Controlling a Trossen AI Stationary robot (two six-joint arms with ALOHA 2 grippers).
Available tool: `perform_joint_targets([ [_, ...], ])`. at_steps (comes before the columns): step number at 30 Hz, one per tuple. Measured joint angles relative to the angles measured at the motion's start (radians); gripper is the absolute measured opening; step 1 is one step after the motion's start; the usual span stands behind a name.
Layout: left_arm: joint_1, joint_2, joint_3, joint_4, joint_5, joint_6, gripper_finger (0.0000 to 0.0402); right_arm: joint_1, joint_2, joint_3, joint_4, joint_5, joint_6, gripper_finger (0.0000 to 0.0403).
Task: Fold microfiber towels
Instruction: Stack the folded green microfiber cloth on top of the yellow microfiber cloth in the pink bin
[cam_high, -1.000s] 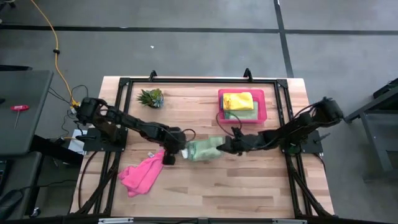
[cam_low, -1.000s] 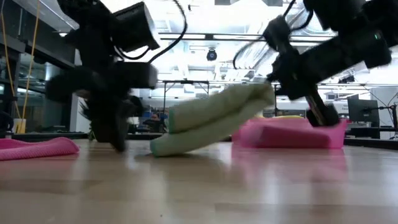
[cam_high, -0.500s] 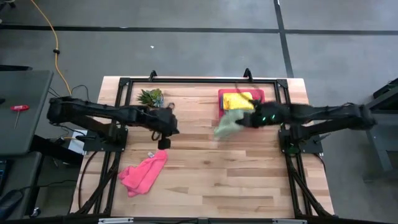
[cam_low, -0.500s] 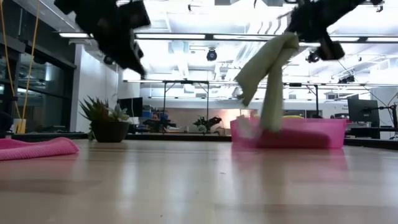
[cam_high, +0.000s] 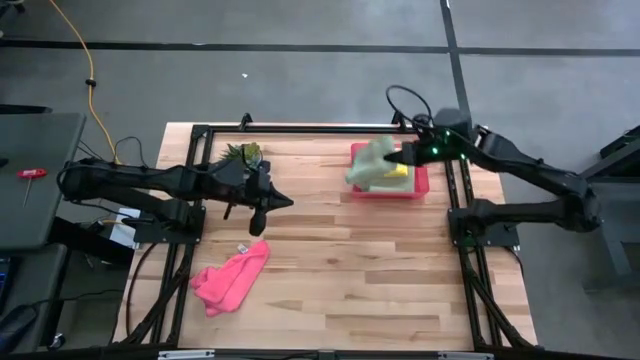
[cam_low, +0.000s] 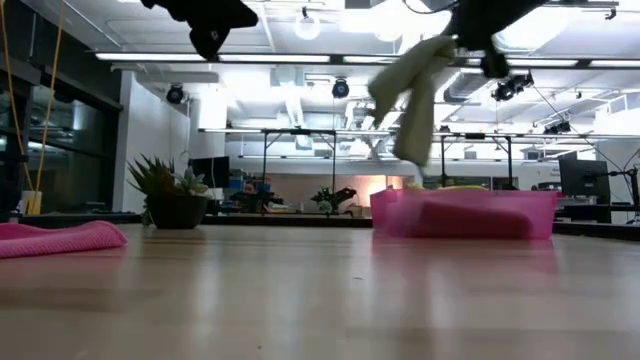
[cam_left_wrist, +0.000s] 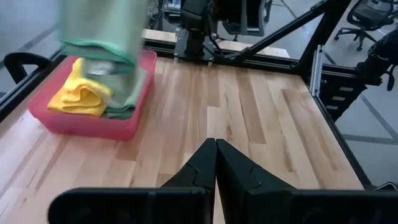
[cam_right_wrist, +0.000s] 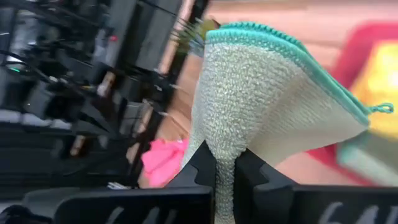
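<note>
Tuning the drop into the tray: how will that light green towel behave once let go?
Likely floppy: the light green towel hangs limp from the right gripper. Probably light, since a corner pinch carries it. It may unfold or land off-centre over the pink tray.

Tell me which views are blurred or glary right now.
Low view: ceiling lights glare, and the hanging light green towel is smeared. Left wrist view: that towel is motion-blurred above the pink tray, the wood sharp. Right wrist view: towel in the right tool sharp, background blurred. High view: mostly clear.
</note>
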Motion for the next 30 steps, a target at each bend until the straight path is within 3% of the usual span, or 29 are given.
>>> perform_joint_targets([
  [5,0.000,0.010,0.000,-0.009,-0.001,-0.019,0.0000,-0.103,0.089,0.028,0.110,-0.123,-0.105,0.0000],
  [8,0.000,0.010,0.000,-0.016,-0.001,-0.029,0.0000,-0.163,0.098,0.024,0.054,-0.142,-0.246,0.0000],
  [15,0.000,0.010,0.000,-0.032,-0.001,-0.061,0.0000,-0.357,0.095,-0.159,0.039,-0.202,-0.370,0.0000],
  [21,-0.001,0.010,0.000,-0.051,-0.001,-0.063,0.0000,-0.449,0.095,-0.322,-0.008,-0.173,-0.390,0.0000],
  [30,-0.001,0.010,0.000,-0.051,-0.004,-0.063,0.0000,-0.496,0.098,-0.342,-0.060,0.010,-0.326,0.0000],
])
